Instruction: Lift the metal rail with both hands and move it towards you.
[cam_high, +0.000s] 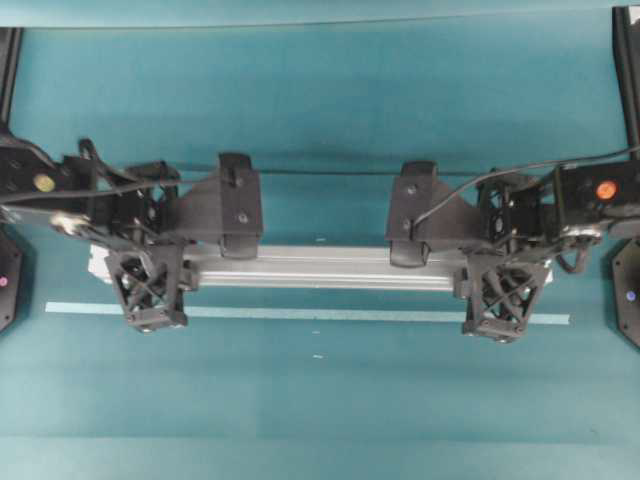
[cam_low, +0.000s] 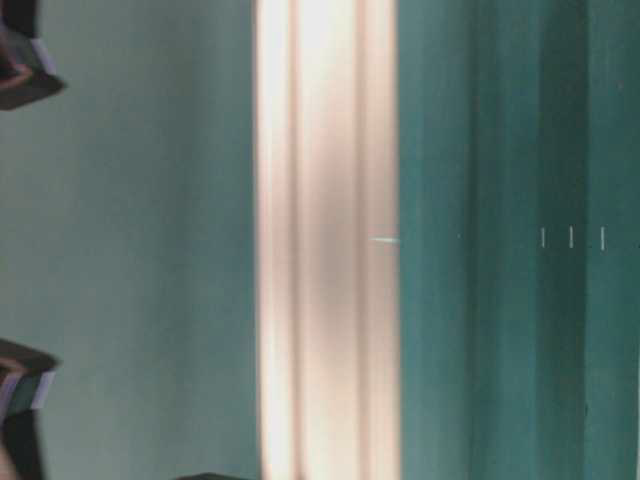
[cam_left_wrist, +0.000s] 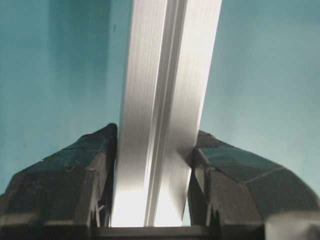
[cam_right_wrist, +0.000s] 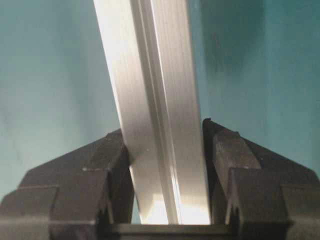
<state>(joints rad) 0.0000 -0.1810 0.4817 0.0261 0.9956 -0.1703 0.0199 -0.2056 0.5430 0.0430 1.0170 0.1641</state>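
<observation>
The metal rail is a long grooved silver bar lying left to right across the middle of the overhead view. It fills the middle of the table-level view as a blurred pale band. My left gripper is shut on the rail near its left end; in the left wrist view the rail runs up between both fingers. My right gripper is shut on the rail near its right end; in the right wrist view the rail sits between both fingers.
A thin pale-teal tape strip lies on the teal table surface just in front of the rail. Black arm bases stand at the left and right edges.
</observation>
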